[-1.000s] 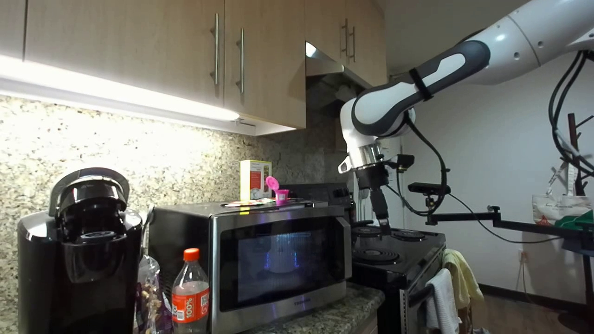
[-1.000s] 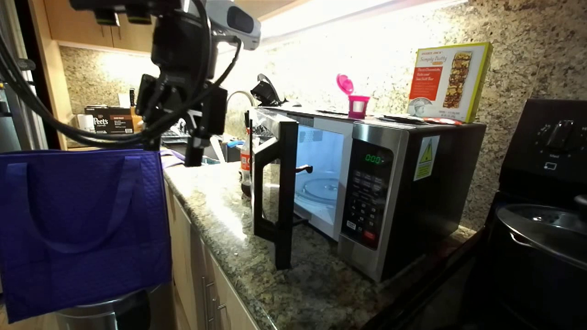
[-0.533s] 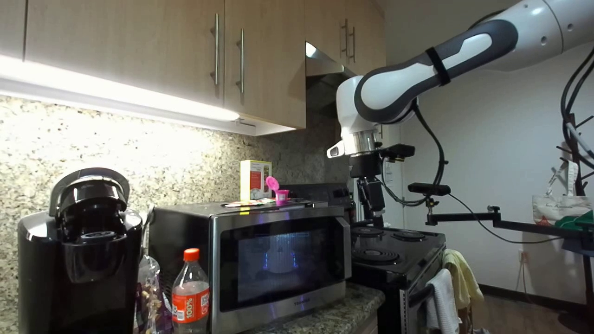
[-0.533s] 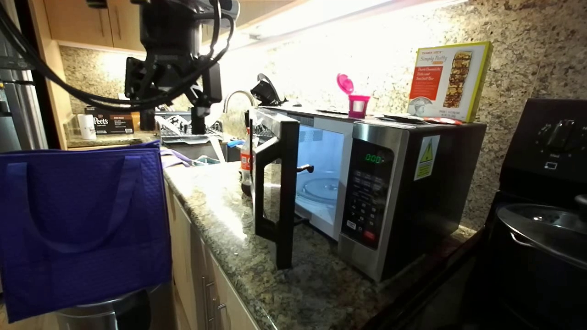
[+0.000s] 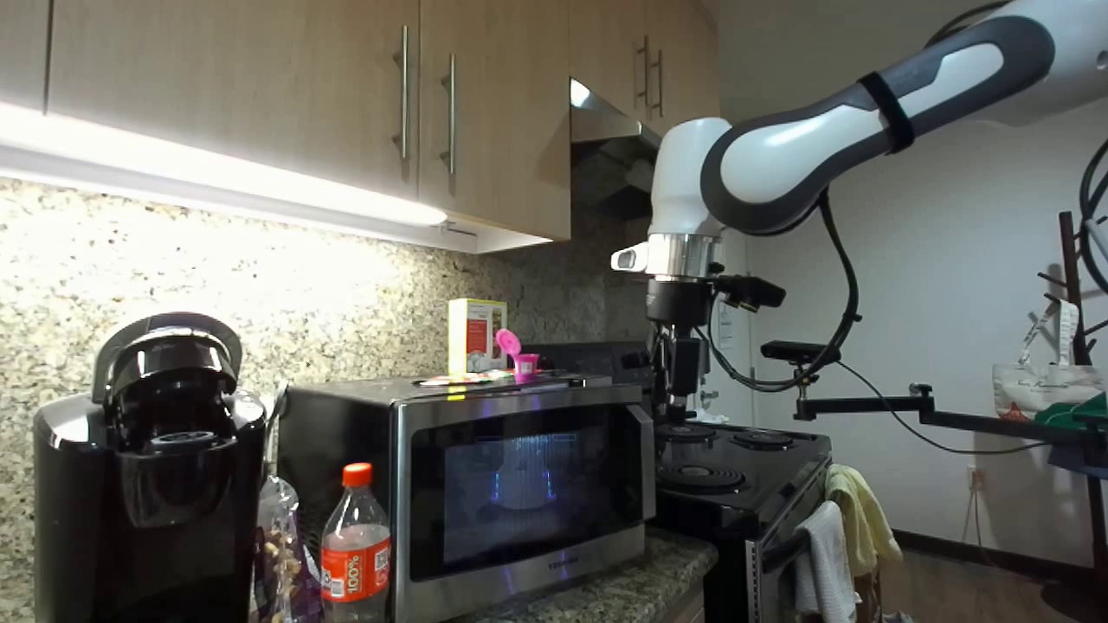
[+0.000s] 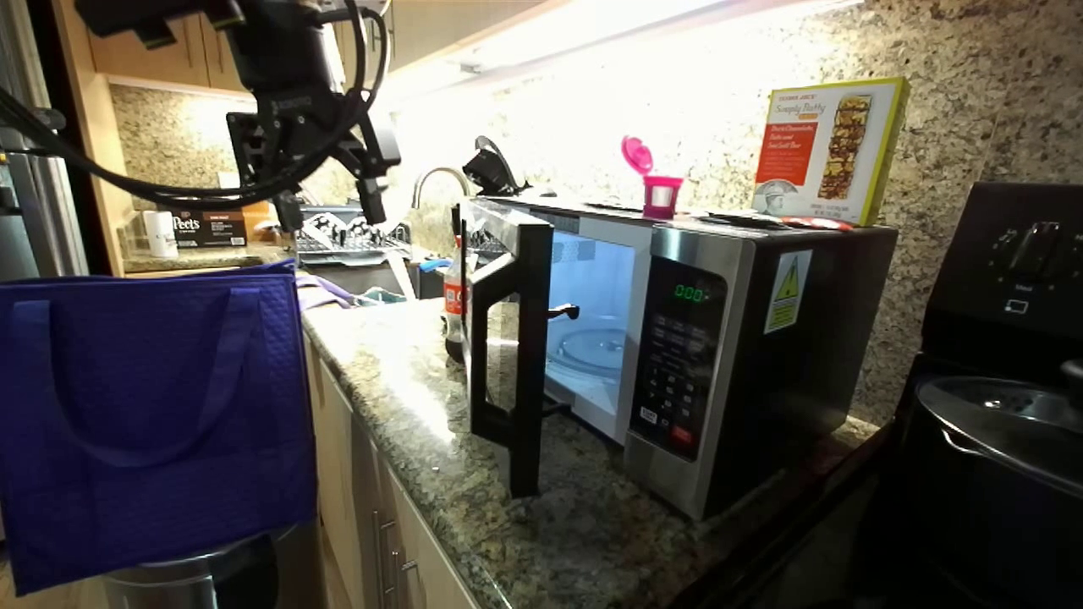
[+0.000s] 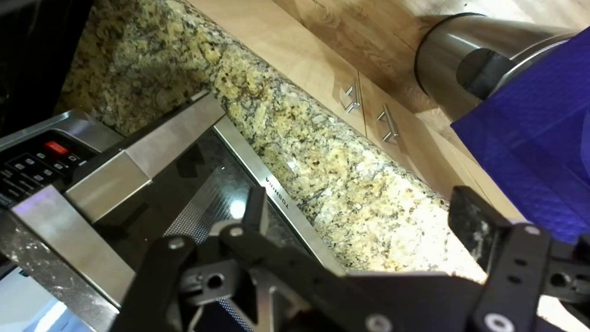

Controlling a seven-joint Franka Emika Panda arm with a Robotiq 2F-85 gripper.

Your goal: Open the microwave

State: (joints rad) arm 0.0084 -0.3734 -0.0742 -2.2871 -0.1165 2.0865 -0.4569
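Hovering my Robotiq gripper (image 6: 332,213), jaws spread, clear of the Toshiba microwave (image 6: 702,338). Its door (image 6: 529,355) stands ajar, though I honestly can't judge my gap to it.

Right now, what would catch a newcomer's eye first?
Probably the microwave on the granite counter, its door open onto a lit interior. A large purple bag fills the lower left of an exterior view. In an exterior view, the white robot arm extends from upper right, jaws open.
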